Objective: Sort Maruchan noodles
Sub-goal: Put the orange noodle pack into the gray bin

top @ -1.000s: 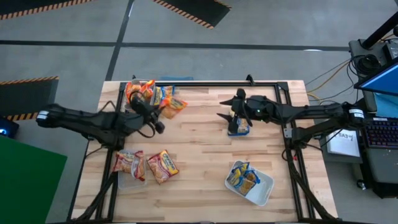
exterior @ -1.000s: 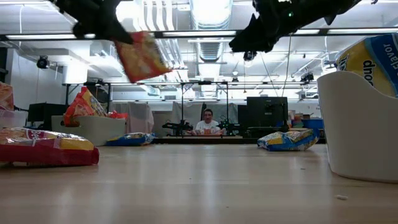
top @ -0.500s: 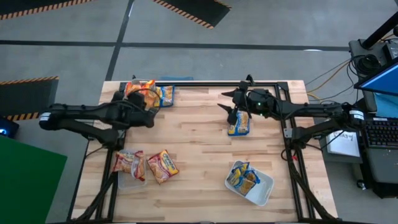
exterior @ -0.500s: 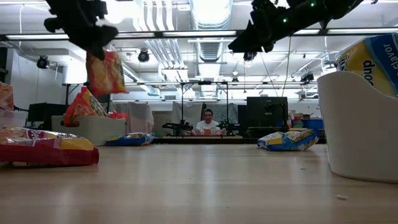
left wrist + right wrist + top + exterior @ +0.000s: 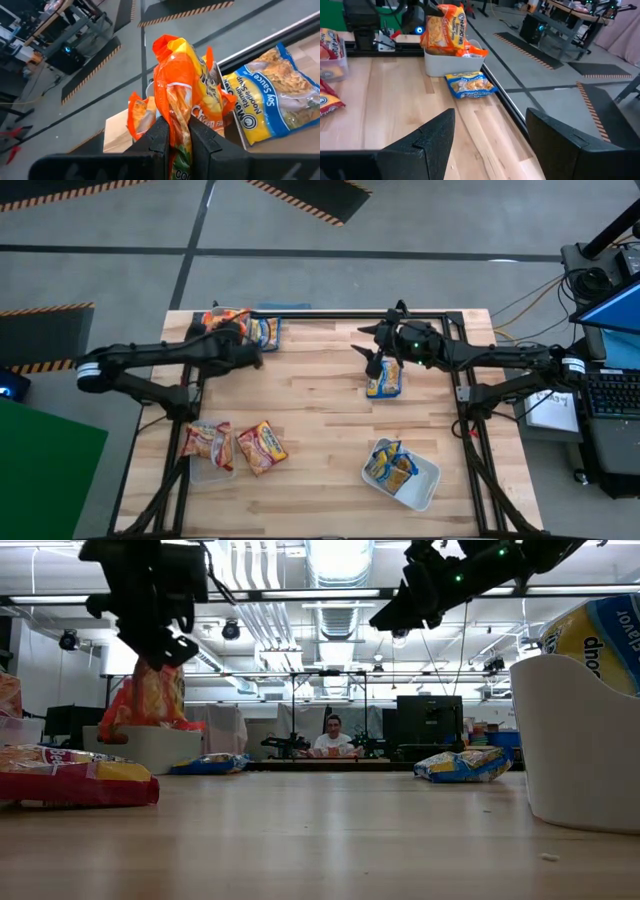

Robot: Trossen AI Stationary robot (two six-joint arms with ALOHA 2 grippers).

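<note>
Orange noodle packet [image 5: 181, 95] pinched in my left gripper [image 5: 176, 137], over the white tub [image 5: 150, 747] at the table's far left corner.
Its lower end is hidden behind my fingers. A blue packet [image 5: 384, 378] lies under my right gripper [image 5: 375, 358], jaws spread and empty; bare wood [image 5: 320, 410] lies between.

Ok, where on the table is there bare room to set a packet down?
The wood is bare between the red packets and the white tub, and mid-table left of the blue packet. The far left corner is crowded around the orange packets' tub.
</note>
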